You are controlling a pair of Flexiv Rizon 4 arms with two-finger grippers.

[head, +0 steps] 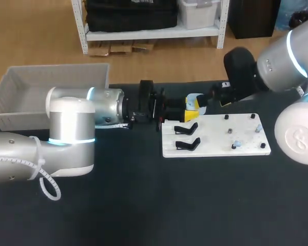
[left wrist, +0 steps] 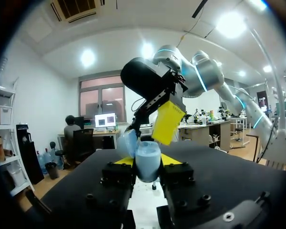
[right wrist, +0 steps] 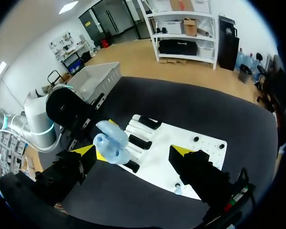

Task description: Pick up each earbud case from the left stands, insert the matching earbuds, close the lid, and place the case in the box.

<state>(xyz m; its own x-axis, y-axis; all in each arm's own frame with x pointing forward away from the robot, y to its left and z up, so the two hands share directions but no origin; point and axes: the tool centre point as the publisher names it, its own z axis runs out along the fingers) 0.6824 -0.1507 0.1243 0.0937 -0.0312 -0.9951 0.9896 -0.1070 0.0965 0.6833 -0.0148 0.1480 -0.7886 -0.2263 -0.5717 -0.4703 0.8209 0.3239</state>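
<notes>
Black cloth covers the table point(head: 143, 205) in the head view, with a grey plastic bin point(head: 20, 87) at the upper left and a flat white board point(head: 215, 134) right of centre. Three black wedge-shaped stands point(head: 186, 129) are set on the board's left part, and small pale blue earbuds point(head: 236, 144) rest among the pegs at its right. The left gripper point(head: 191, 108) is held at the board's upper left corner, with the right gripper point(head: 222, 97) close beside it. The pale blue earbud case point(head: 196, 97) shows there only as a light patch, and neither hand's state can be read.

From the left wrist, the case is seen clamped upright between the left gripper's two yellow tips, its hinged lid point(left wrist: 129, 143) swung open. One yellow finger of the right gripper hangs just above the open mouth.

From the right wrist, the right gripper's fingers are seen spread wide with nothing between them, the open case just ahead of them.

Fetching an earbud is judged to be the step in hand. The case should be held steady and level, and one earbud should be pinched lightly and lowered straight into its matching well.

Only the right wrist view shows the spread fingers, only the left wrist view confirms the clamp, and only the head view lays out the earbuds and bin together.
</notes>
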